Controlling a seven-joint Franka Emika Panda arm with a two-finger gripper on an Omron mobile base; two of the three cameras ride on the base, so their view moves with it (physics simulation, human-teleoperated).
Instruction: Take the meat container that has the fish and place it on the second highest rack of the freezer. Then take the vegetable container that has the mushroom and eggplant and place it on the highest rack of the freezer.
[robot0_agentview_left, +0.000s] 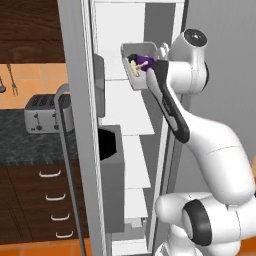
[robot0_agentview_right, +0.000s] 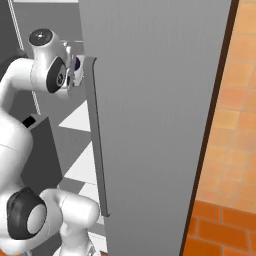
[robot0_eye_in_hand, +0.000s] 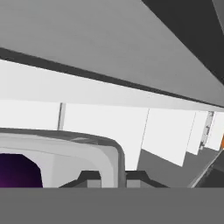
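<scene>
My gripper (robot0_eye_in_hand: 109, 177) is clamped on the right wall of the vegetable container (robot0_agentview_left: 136, 65), one fingertip (robot0_eye_in_hand: 89, 178) inside the rim and the other outside. To my left in the tub sit the mushroom and eggplant (robot0_agentview_left: 141, 62), purple showing at the bottom of the hand view. I'm holding it tilted, up inside the freezer (robot0_agentview_left: 120, 30), over the highest rack (robot0_agentview_left: 114, 70) and the front of that shelf. The second highest rack (robot0_agentview_left: 127, 117) lies below me. Off to my right stands the closed grey door (robot0_agentview_right: 160, 125) with its long handle (robot0_agentview_right: 96, 135)
</scene>
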